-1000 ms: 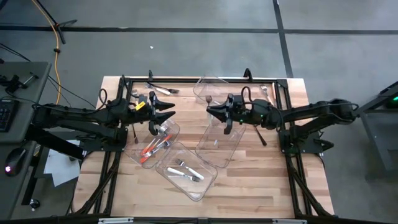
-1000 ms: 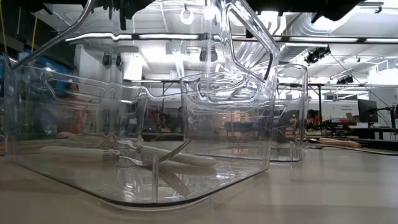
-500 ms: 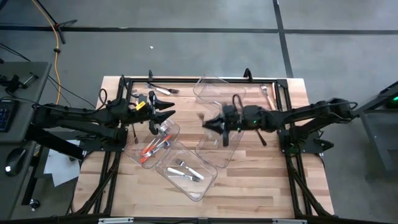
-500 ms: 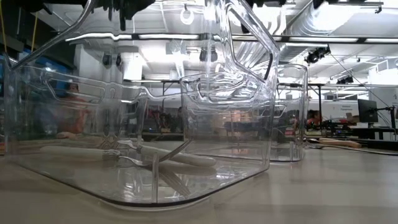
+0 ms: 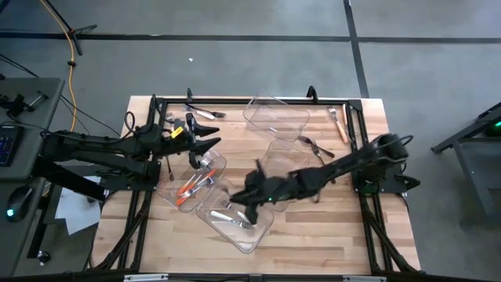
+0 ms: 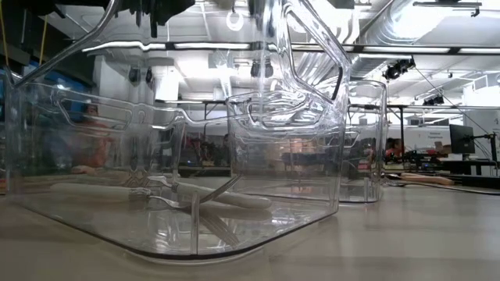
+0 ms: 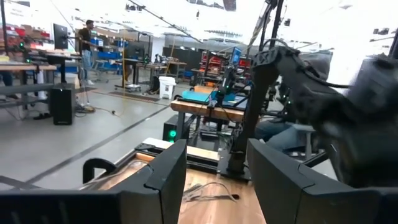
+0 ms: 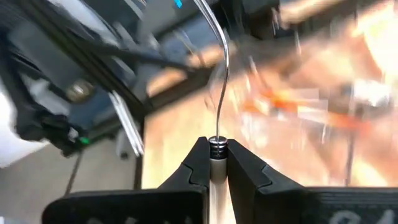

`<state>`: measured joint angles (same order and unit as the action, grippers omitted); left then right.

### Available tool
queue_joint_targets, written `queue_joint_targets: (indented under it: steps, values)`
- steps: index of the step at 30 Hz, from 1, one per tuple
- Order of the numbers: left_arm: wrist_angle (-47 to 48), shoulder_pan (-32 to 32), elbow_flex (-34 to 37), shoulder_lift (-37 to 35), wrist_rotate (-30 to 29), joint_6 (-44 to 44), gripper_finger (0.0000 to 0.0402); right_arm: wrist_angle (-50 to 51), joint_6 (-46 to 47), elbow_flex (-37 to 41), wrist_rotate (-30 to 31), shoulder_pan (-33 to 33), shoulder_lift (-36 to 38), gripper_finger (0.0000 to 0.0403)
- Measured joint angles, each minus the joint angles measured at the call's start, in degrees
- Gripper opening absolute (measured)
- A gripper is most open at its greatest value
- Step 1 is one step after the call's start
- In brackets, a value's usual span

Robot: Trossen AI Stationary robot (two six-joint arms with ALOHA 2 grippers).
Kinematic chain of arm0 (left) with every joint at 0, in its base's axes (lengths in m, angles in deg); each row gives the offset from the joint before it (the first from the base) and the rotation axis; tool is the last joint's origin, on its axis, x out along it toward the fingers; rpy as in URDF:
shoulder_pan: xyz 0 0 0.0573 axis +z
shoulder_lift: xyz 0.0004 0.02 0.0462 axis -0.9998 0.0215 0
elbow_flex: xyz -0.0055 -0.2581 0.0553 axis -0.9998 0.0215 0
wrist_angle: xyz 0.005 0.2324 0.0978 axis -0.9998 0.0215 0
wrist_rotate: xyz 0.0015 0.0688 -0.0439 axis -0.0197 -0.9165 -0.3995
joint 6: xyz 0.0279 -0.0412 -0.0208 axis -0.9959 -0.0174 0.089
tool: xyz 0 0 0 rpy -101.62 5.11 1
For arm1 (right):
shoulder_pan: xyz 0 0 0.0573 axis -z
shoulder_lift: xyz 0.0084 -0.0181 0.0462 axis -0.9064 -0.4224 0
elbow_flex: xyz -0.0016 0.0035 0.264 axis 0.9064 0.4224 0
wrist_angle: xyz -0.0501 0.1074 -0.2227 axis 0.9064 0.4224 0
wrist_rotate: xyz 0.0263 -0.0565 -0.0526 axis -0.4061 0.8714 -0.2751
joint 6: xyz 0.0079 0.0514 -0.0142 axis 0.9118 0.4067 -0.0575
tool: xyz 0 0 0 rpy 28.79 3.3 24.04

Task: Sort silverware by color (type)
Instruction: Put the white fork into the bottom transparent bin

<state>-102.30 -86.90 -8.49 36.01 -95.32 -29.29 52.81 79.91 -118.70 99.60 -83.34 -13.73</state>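
The silverware is partly sorted. In the high view the bin with white-handled pieces [image 5: 233, 217], nearest the front edge of the table [image 5: 329, 235], holds several pieces, and the bin with orange-handled pieces [image 5: 192, 184] beside it holds a few more. Two other clear bins, the middle bin [image 5: 286, 160] and the far bin [image 5: 275, 117], look nearly empty, though I cannot be sure of small items inside them.

The right gripper [image 5: 252, 193] reaches across the table and hangs over the bin with white handles. In the right wrist view its jaws are closed on a white-handled utensil [image 8: 216, 163], whose thin metal neck curves out ahead of the fingers; the head is too blurred to say whether it is a fork or a spoon. I judge that this piece is about to go into that bin.

The left gripper [image 5: 205, 146] waits above the far end of the orange bin, its jaws apart and holding nothing.

Some pieces remain loose on the table: dark utensils [image 5: 202, 113] near the far left corner, a dark piece [image 5: 313, 146] right of the middle bin, and a wooden-handled one [image 5: 339, 124] near the far right edge. So the work is perhaps more than half done, in my estimate.
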Motion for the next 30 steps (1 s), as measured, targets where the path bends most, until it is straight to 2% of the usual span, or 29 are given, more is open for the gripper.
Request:
queue_joint_targets:
  steps: [5,14,17,21,30]
  values:
    - [0.4,0.0,0.0,0.0,0.0,-0.12,0.0156,15.51,7.77,-11.36,-0.36,-1.01,-8.6,0.0015]
    - [0.63,0.0,0.0,0.0,0.0,-0.21,0.0156,41.25,14.62,-27.56,-6.78,-0.81,-20.76,0.0017]
    - [0.68,0.0,0.0,0.01,0.0,-0.21,0.0156,45.51,16.35,-30.39,-7.58,-0.68,-23.88,0.0017]
    - [1.36,0.0,0.0,0.02,0.0,-0.2,0.0156,46.34,16.93,-31.96,-8.99,-0.45,-26.37,0.0018]
    - [1.29,0.0,0.0,0.02,-0.17,-0.23,0.0156,46.94,17.76,-31.98,-9.29,-0.06,-27.3,0.0043]
